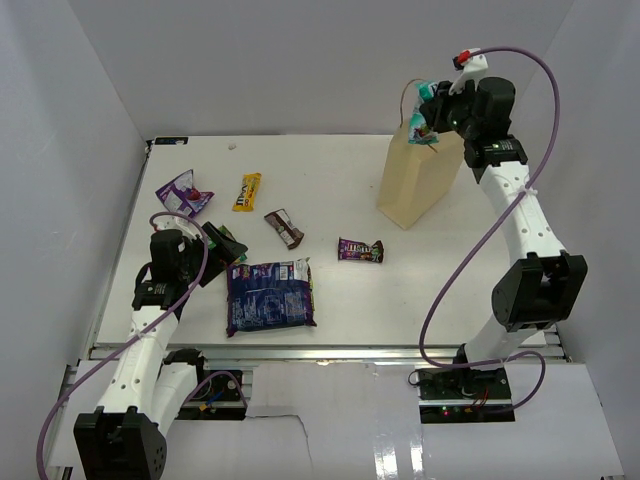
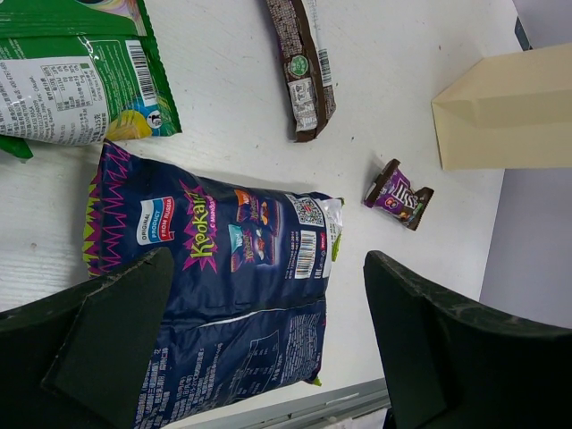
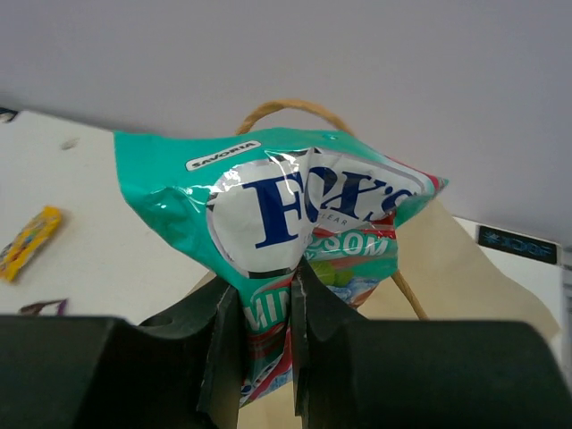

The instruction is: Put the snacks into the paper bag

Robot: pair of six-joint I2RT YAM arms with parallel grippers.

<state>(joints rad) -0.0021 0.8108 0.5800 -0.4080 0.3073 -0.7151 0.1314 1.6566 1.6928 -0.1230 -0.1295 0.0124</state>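
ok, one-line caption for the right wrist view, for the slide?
Right gripper pinches the teal candy bag over the paper bag, a loop handle showing behind it.

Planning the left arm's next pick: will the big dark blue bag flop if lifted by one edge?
Probably floppy: the dark blue bag lies flat with creased, thin-looking film. Likely light for its size, since it looks barely puffed. Its smooth surface may slip between the jaws.

I note the paper bag (image 1: 418, 185) upright at 2 o'clock, teal candy bag (image 3: 286, 214) crumpled over its mouth. Dark blue bag (image 1: 270, 296) flat at 7, yellow bar (image 1: 247, 191) at 10, purple pack (image 1: 360, 250) central.
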